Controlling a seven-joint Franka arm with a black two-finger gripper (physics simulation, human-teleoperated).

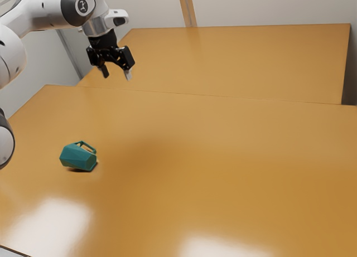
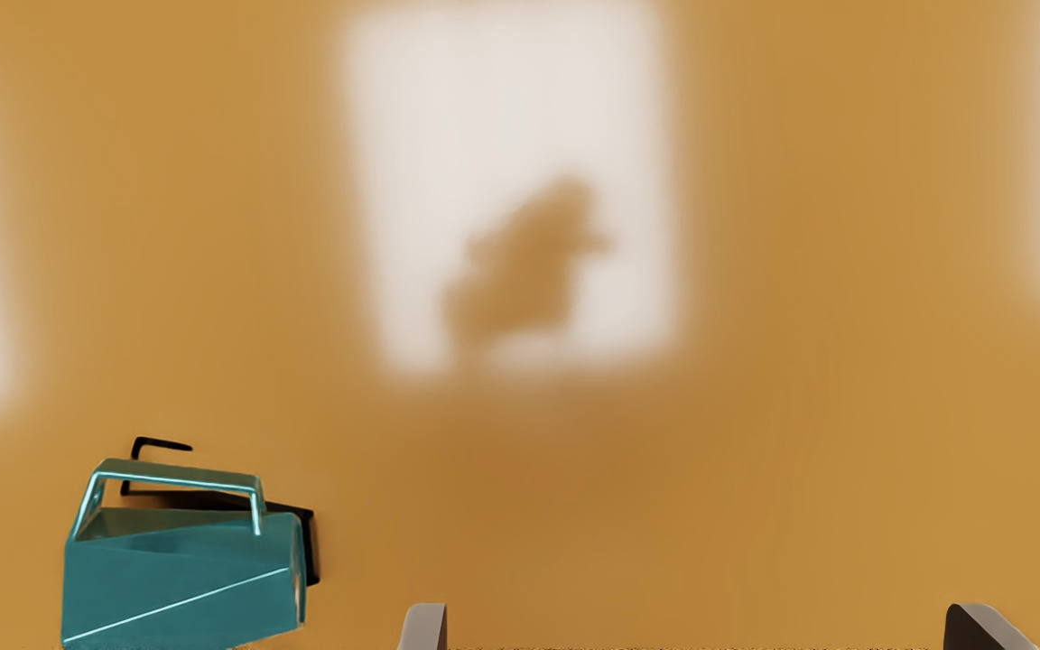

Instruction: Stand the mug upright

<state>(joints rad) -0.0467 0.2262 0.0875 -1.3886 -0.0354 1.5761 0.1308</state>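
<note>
Lying sideways on tbl (image 1: 195,156): mug (image 1: 77,157), w/ walls (image 1: 268,6) beyond.

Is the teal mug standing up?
No, the teal mug is lying on its side on the table.

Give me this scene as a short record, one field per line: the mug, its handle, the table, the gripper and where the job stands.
mug: teal, faceted, lying on its side
handle: angular, attached along the mug's side
table: orange-brown, glossy, with bright reflections
mug position: toward the exterior view's left
gripper: raised above the table, clear of the mug
jaws: apart, nothing between them
job status: mug not yet upright
</note>
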